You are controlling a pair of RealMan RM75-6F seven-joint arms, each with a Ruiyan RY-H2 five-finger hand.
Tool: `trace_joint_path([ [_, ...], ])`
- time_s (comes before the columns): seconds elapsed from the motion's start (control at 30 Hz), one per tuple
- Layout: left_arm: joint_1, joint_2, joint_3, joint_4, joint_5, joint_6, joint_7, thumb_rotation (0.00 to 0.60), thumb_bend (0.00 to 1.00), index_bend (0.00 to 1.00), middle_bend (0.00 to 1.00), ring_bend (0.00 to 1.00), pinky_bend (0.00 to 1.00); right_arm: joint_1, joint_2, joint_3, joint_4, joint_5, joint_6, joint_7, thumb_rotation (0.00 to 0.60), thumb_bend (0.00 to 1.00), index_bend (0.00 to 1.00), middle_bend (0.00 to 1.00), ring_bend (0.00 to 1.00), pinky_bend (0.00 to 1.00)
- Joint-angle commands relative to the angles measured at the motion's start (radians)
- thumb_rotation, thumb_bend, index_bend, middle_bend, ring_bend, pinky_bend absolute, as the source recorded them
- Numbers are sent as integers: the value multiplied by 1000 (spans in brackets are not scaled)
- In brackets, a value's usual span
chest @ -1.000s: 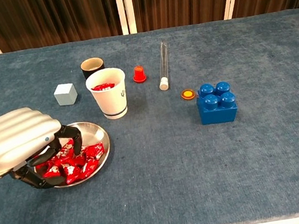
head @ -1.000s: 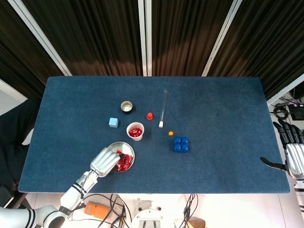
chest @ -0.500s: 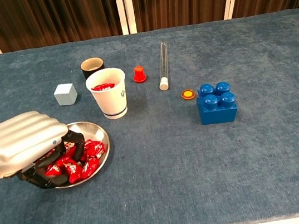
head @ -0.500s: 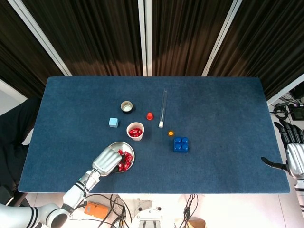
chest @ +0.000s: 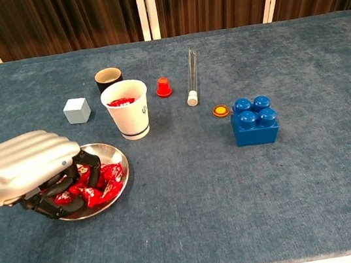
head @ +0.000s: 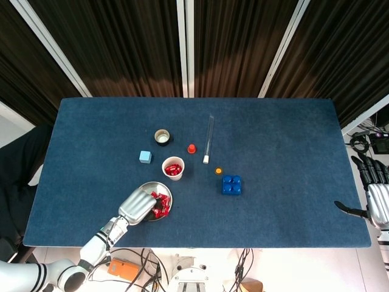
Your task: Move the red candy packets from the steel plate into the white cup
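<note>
The steel plate [chest: 119,158] [head: 168,196] lies near the front left of the table with a heap of red candy packets [chest: 106,177] [head: 161,208] in it. My left hand [chest: 27,167] [head: 136,205] covers the plate's left side, its fingers [chest: 60,186] curled down around some of the packets, which still lie in the plate. The white cup [chest: 128,115] [head: 173,169] stands upright just behind the plate, with red packets [chest: 120,102] inside. My right hand [head: 377,196] hangs off the table's right edge, fingers spread, holding nothing.
Behind the cup are a pale cube [chest: 76,110], a small black cup [chest: 108,79], a red cap [chest: 164,87] and a lying glass tube [chest: 191,76]. An orange disc [chest: 220,110] and a blue brick [chest: 254,119] sit to the right.
My left hand has edged right over the plate and its fingers have curled tighter in among the packets, which shifted a little. The right hand has not moved.
</note>
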Motion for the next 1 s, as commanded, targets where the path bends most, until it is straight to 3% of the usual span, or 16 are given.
trace_joint_path([
  [0.03,-3,23,-14,-28,9,6,-36,600,454,581,854,777,792,-1,-1,0,2,0,1,2,600,160,0,59,0,98],
  [0.17,-11,58,-47,-64,15,21,-81,600,446,582,854,777,792,-3,-1,0,5,1,3,5,600,160,0,59,0,98],
  [0.37,-45,79,-147,-93,-8,41,-147,600,440,582,854,777,792,-3,-1,0,10,3,2,9,600,161,0,59,0,98],
  [0.63,-147,41,-263,-45,-135,-32,-150,600,420,581,854,777,792,-6,-4,0,18,6,4,19,600,160,0,59,0,98],
  [0.87,-214,-10,-304,15,-259,-56,-96,600,403,574,854,777,792,-11,-7,-1,31,9,7,32,600,160,0,59,0,98],
  [1.0,-240,-29,-307,40,-323,-60,-70,600,374,517,854,777,792,-13,-8,-2,36,11,6,37,600,160,0,59,0,98],
])
